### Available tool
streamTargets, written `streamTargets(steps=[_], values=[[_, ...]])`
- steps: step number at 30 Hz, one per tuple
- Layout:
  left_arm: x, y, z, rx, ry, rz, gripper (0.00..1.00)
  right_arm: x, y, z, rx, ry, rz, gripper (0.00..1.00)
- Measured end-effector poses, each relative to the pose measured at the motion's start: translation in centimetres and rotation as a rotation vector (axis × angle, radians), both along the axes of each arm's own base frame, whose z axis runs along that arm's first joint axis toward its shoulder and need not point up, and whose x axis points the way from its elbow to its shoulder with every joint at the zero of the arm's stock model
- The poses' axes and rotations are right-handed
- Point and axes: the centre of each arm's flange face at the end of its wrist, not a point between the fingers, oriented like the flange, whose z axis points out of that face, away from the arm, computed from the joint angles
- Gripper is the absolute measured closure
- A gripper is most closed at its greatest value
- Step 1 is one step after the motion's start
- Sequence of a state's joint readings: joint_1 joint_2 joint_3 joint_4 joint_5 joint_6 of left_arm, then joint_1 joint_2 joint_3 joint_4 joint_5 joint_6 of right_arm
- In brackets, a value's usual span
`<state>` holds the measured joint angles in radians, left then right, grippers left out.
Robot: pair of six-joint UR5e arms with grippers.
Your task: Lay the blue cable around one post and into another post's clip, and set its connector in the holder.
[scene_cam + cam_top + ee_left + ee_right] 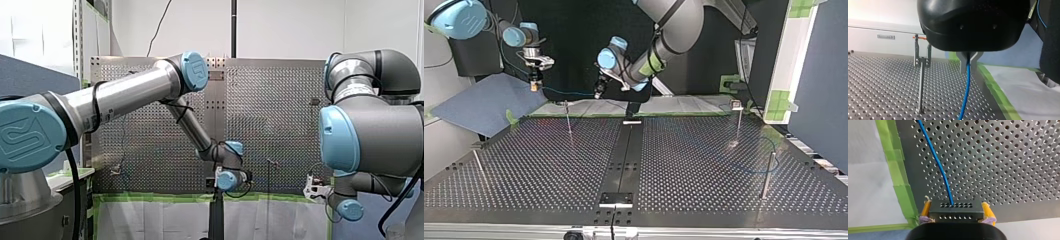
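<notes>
Right gripper point(956, 206) is clamping the connector point(956, 215) between its yellow pads point(988, 211); left gripper point(968, 63) is pinching the cable point(965, 95), which is hanging down by the table point(885, 87) edge. Judging by this, wrapping a post point(921, 85), clipping and seating the connector are all remaining.

The perforated counter point(539, 165) carries thin upright posts point(568, 120) near its edges, and green tape point(899, 177) lines one edge.

Four posts point(568, 117) point(478, 164) point(738, 125) point(768, 175), one blue cable point(940, 167), one connector point(956, 210), two arms point(125, 92) point(370, 130) and two pincers point(968, 62) point(957, 211).
</notes>
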<state>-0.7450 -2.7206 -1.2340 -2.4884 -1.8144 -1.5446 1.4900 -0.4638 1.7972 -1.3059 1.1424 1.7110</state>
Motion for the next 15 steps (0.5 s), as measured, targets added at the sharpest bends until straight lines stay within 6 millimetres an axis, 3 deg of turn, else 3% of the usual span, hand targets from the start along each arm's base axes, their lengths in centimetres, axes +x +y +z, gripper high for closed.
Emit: streamTargets(steps=[15], values=[[-2.3, -2.7, 0.6, -0.025, 0.011, -0.063, 1.00, -0.2, -1.5, 0.6, -0.010, 0.005, 0.024, 1.00]])
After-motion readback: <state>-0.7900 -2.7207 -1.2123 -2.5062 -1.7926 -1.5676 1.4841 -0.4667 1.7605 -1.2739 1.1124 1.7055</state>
